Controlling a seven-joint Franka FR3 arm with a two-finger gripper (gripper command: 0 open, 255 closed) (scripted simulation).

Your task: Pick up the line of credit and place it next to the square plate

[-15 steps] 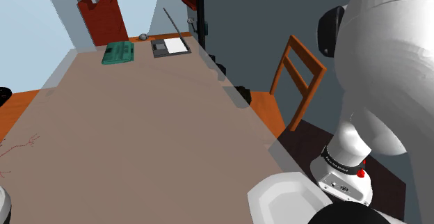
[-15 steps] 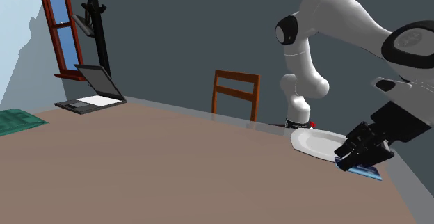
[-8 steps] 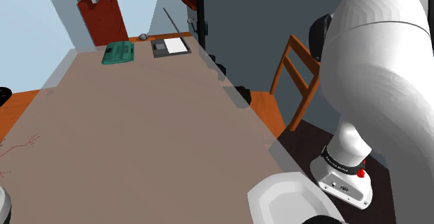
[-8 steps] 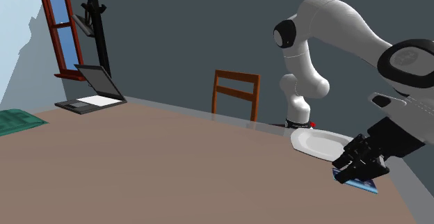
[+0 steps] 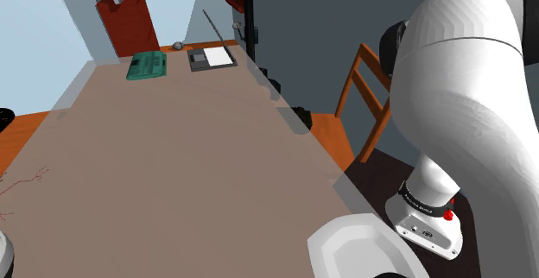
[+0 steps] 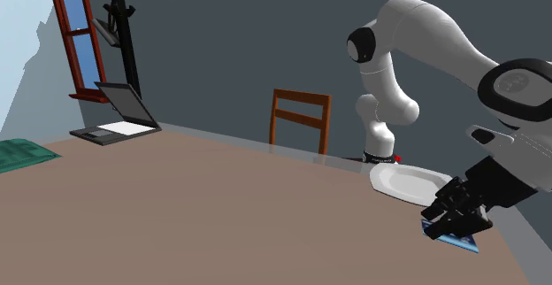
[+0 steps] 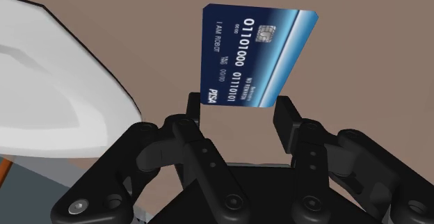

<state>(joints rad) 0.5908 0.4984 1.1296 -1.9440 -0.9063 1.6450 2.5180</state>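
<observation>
A dark blue credit card (image 7: 254, 54) with white digits and a chip sits between my black fingers, and my gripper (image 7: 238, 108) is shut on its lower edge. The white square plate (image 7: 49, 90) lies just beside the card. In the second exterior view my gripper (image 6: 453, 221) hangs low over the brown table, holding the blue card (image 6: 456, 237) at the plate's (image 6: 402, 183) near right corner. The plate (image 5: 354, 246) also lies at the bottom of the shoulder view, by the arm's base.
The arm's base (image 6: 379, 155) stands right behind the plate. A wooden chair (image 6: 299, 119) sits at the table's far side. An open laptop (image 6: 119, 119) and a green mat (image 6: 22, 153) lie at the far left end. The table edge (image 6: 522, 230) runs close to the gripper.
My gripper has carried the card down and towards the second exterior view's left, closer to the table top beside the plate. The grip has stayed shut.
</observation>
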